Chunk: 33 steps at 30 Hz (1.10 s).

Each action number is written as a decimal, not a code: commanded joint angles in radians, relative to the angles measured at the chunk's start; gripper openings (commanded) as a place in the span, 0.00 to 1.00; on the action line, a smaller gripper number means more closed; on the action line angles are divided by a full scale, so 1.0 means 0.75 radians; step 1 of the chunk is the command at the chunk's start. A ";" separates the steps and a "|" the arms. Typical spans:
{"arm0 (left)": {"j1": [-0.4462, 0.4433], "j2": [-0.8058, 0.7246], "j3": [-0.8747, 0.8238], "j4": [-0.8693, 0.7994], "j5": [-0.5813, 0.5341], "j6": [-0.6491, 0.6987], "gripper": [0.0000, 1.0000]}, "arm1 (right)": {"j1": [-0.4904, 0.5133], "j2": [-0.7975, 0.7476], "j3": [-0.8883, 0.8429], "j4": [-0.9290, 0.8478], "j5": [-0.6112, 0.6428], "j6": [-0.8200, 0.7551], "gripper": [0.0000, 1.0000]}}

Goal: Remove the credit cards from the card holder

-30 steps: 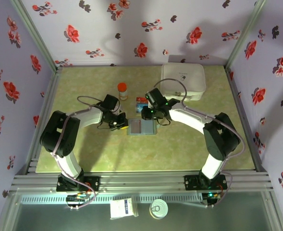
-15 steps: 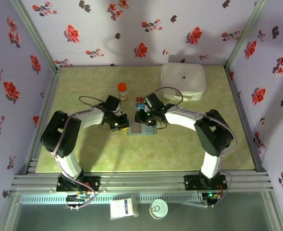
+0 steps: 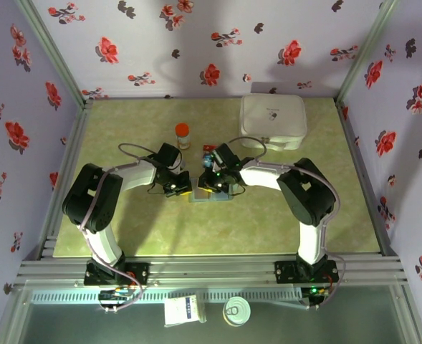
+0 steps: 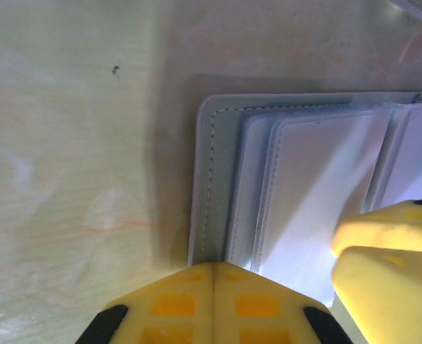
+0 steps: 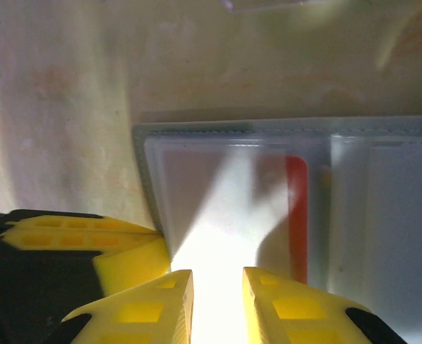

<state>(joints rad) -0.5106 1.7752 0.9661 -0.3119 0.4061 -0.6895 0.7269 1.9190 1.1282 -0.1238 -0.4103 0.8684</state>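
Yellow-green marbled worktop (image 4: 67, 143) carries everything. Left of centre, the left pincer (image 4: 214, 278) is clamped tight on itself, its two yellow fingers pressed flat together and their tips at the left edge of the card holder (image 4: 211, 179). Just beyond that pincer an orange-capped bottle (image 3: 183, 135) stands upright, apart from the holder. The card holder lies open and flat near the middle of the worktop, its grey-teal cover with a stitched border facing down and its clear sleeves (image 4: 318, 179) facing up. One red credit card (image 5: 296, 215) shows as a narrow strip through a sleeve, tucked inside the holder. Over the sleeves hangs the right pincer (image 5: 218, 287), its yellow fingers a narrow gap apart with the glaring plastic visible between them. One of its fingers sits just beside the left pincer's tips. Far right and toward the back, a white zip case (image 3: 273, 122) rests just behind the right arm.
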 commanded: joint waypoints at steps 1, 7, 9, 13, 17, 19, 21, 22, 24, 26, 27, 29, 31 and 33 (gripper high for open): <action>0.010 -0.007 0.003 -0.106 -0.069 0.054 0.01 | 0.013 0.036 0.050 -0.019 -0.028 0.007 0.27; 0.017 0.005 0.002 -0.103 -0.068 0.058 0.01 | 0.011 0.025 0.069 -0.119 0.052 -0.037 0.27; 0.020 0.003 0.002 -0.103 -0.067 0.059 0.01 | 0.010 0.008 0.074 -0.160 0.090 -0.062 0.27; 0.026 0.003 -0.002 -0.104 -0.067 0.060 0.01 | 0.003 -0.003 0.092 -0.244 0.130 -0.107 0.27; 0.031 0.006 -0.002 -0.102 -0.067 0.062 0.01 | -0.014 -0.016 0.079 -0.243 0.115 -0.122 0.27; 0.032 0.006 0.000 -0.104 -0.066 0.060 0.01 | -0.026 -0.024 0.065 -0.221 0.099 -0.122 0.27; 0.033 0.003 0.009 -0.108 -0.066 0.062 0.01 | -0.043 -0.029 0.041 -0.187 0.074 -0.122 0.27; 0.034 0.003 0.013 -0.112 -0.065 0.062 0.01 | -0.052 -0.031 0.028 -0.165 0.058 -0.118 0.27; 0.034 -0.013 0.027 -0.132 -0.064 0.062 0.00 | -0.078 -0.034 -0.014 -0.090 0.004 -0.095 0.27; 0.034 -0.050 0.035 -0.145 -0.058 0.058 0.00 | -0.102 -0.041 -0.055 -0.016 -0.052 -0.074 0.26; 0.033 -0.069 0.042 -0.152 -0.059 0.060 0.01 | -0.114 -0.047 -0.081 0.026 -0.078 -0.063 0.26; 0.034 -0.095 0.063 -0.175 -0.061 0.059 0.01 | -0.130 -0.051 -0.122 0.105 -0.125 -0.035 0.25; 0.034 -0.114 0.084 -0.187 -0.052 0.047 0.04 | -0.140 -0.043 -0.150 0.166 -0.164 -0.011 0.25; 0.032 -0.129 0.101 -0.175 -0.030 0.030 0.07 | -0.146 -0.036 -0.165 0.185 -0.183 -0.006 0.25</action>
<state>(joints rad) -0.4927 1.7226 1.0000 -0.4103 0.3828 -0.6701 0.6266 1.8969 1.0351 -0.0414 -0.5087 0.8364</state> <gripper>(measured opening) 0.061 0.249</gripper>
